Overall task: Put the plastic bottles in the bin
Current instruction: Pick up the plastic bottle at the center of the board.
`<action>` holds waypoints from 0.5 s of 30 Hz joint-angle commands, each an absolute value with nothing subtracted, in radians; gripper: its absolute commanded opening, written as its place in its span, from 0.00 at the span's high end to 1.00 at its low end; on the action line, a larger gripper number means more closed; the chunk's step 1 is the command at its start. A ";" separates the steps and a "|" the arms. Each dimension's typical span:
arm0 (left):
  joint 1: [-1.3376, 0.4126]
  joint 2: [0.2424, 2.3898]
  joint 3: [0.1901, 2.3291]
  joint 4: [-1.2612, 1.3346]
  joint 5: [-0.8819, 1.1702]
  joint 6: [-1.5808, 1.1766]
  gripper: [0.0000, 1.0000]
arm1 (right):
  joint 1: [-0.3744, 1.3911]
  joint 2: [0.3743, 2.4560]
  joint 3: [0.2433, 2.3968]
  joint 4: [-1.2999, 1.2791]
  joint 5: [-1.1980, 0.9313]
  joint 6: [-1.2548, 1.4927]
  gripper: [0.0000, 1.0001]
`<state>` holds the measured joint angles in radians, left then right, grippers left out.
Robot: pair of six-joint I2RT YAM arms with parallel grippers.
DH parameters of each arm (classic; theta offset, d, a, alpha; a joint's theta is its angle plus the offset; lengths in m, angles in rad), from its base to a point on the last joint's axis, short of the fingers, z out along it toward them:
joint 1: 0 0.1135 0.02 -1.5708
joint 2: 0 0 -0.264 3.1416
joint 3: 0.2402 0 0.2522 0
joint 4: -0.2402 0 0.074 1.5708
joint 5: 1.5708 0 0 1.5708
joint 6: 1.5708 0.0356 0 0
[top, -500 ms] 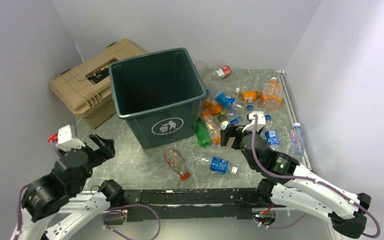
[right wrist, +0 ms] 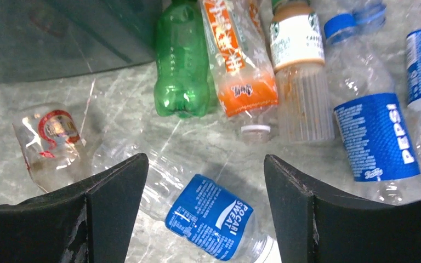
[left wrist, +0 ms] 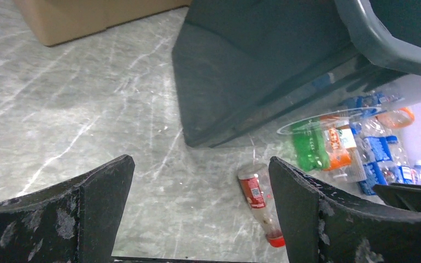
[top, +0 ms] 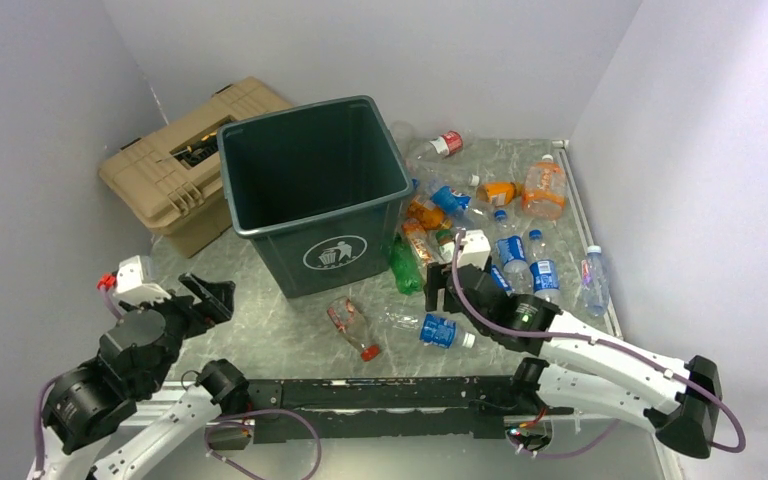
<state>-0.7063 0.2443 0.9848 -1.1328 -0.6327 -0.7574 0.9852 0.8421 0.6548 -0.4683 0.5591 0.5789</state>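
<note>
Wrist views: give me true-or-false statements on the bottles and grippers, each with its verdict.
1. The right gripper is shut on a bottle. False: it is open and empty, over the Pocari Sweat bottle.
2. The green bottle lies next to the bin. True.
3. The left gripper is open. True.
4. The red-labelled bottle stands upright. False: it lies on the table.

Robot lab cell here, plain pale walls on 3 sides, grey marbled tabletop, black mtg rail at near edge, tan hard case far left
</note>
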 commanded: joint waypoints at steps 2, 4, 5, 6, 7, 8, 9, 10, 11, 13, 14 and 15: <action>-0.704 0.280 0.934 -1.031 -0.516 -0.792 0.01 | 0.986 0.873 0.628 -0.469 0.463 0.622 0.19; -0.704 0.278 0.911 -1.014 -0.499 -0.806 0.00 | 0.988 0.909 0.637 -0.471 0.371 0.590 0.17; -0.704 0.275 0.902 -1.009 -0.493 -0.810 0.01 | 0.988 0.927 0.634 -0.469 0.336 0.574 0.15; -0.704 0.273 0.892 -1.005 -0.488 -0.813 0.01 | 0.991 0.936 0.634 -0.471 0.313 0.566 0.13; -0.704 0.268 0.885 -1.000 -0.482 -0.815 0.00 | 0.994 0.940 0.632 -0.477 0.298 0.560 0.11; -0.704 0.265 0.881 -0.995 -0.479 -0.815 0.00 | 0.996 0.945 0.631 -0.478 0.277 0.547 0.09; -0.704 0.262 0.879 -0.991 -0.475 -0.814 0.01 | 0.998 0.955 0.634 -0.491 0.263 0.540 0.07; -0.703 0.258 0.876 -0.989 -0.474 -0.814 0.00 | 1.005 0.968 0.638 -0.507 0.263 0.539 0.07; -0.704 0.256 0.875 -0.989 -0.475 -0.816 0.00 | 1.014 0.981 0.643 -0.518 0.266 0.539 0.06; -0.703 0.250 0.872 -0.985 -0.473 -0.815 0.01 | 1.034 1.004 0.655 -0.528 0.284 0.543 0.04; -0.704 0.250 0.870 -0.984 -0.471 -0.814 0.01 | 1.042 1.021 0.663 -0.539 0.302 0.548 0.04; -0.703 0.250 0.869 -0.982 -0.468 -0.813 0.00 | 1.046 1.038 0.671 -0.547 0.315 0.548 0.03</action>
